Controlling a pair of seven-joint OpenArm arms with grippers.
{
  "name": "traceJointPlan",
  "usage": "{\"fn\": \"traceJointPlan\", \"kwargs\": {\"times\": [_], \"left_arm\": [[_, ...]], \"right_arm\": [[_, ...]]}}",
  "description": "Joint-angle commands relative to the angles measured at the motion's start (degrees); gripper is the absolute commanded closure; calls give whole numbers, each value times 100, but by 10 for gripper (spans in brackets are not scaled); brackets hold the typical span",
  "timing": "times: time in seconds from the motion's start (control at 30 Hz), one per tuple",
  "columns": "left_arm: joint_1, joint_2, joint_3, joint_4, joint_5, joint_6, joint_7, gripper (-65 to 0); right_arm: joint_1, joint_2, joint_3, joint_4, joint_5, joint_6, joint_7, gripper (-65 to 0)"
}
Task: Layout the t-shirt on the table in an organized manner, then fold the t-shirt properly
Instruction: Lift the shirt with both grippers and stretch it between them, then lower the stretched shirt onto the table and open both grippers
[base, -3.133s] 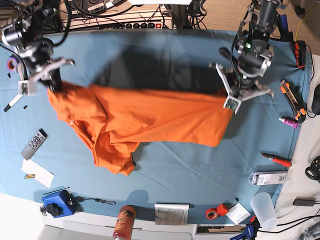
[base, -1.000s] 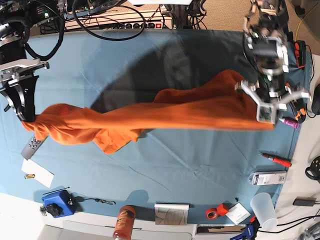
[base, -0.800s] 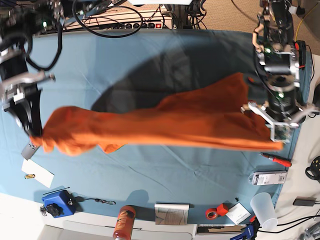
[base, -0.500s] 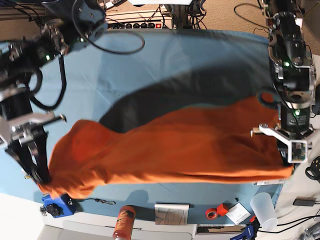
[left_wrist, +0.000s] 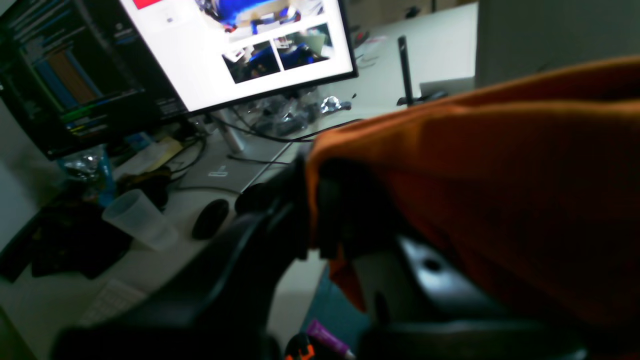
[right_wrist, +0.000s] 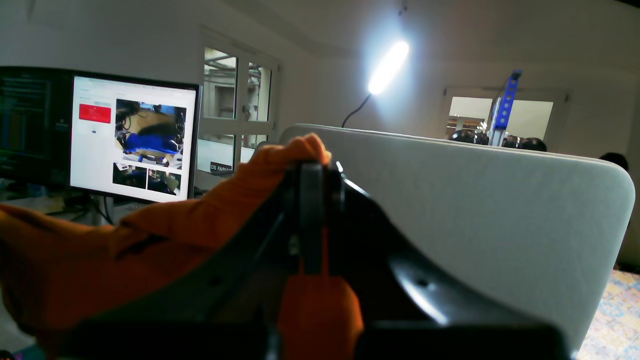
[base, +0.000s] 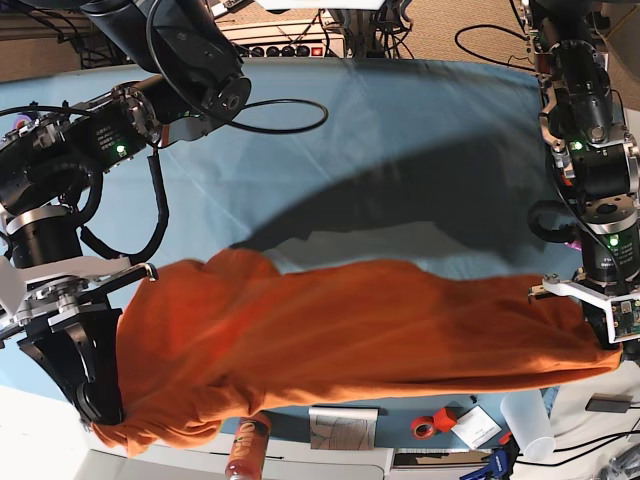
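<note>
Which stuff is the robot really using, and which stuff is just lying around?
Using:
t-shirt
table
left gripper, pinching the shirt
right gripper, pinching the shirt

Just lying around:
orange tape roll
plastic cup
orange bottle
computer monitor

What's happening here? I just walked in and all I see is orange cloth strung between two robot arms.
Both arms are holding the t-shirt up by opposite ends, stretched wide above the table. The right gripper is shut on one bunched end near the table's front edge, and the left gripper is shut on the other. The shirt hangs in the air and throws a large shadow on the blue cloth. It has not been laid flat yet, so folding has not begun.
</note>
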Motion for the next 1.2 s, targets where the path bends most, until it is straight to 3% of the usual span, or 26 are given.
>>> {"fn": "traceJointPlan", "kwargs": {"times": [0.0, 0.1, 0.27, 0.57, 0.63, 0.7, 0.8, 0.9, 1.07, 1.17], "left_arm": [[-98, -66, -63, 85, 118, 66, -184, 0], [-162, -63, -184, 85, -42, 26, -155, 0], [-188, -63, -234, 85, -616, -433, -107, 0], [-175, -63, -234, 85, -623, -437, 37, 0], [-170, -63, -234, 85, -820, -444, 33, 0], [-175, -61, -223, 85, -1193, -634, 0, 0], [-175, -31, -219, 85, -1499, -866, -286, 0], [-260, 76, -216, -304, -1537, -920, -601, 0], [-885, 131, -216, -1698, -2186, -1532, -741, 0], [-1307, 157, -216, -2695, -2437, -1720, -949, 0]], "right_arm": [[144, 7, -4, 61, 103, -11, 166, 0], [142, 9, -4, 61, 101, -9, -74, 0], [-107, 9, -4, 61, 74, -9, -232, 0], [-238, -2, -4, 61, 216, -7, -223, 0], [-238, -39, -7, 61, -33, -7, -229, 0], [-243, -52, -4, 61, -426, -13, -203, 0], [-236, -22, -4, -7, -549, -28, -59, 0], [-216, 101, -7, -684, -627, -22, 107, 0], [120, 402, -4, -2175, -1228, 17, 382, 0], [402, 621, -7, -3241, -1506, 17, 627, 0]]}}
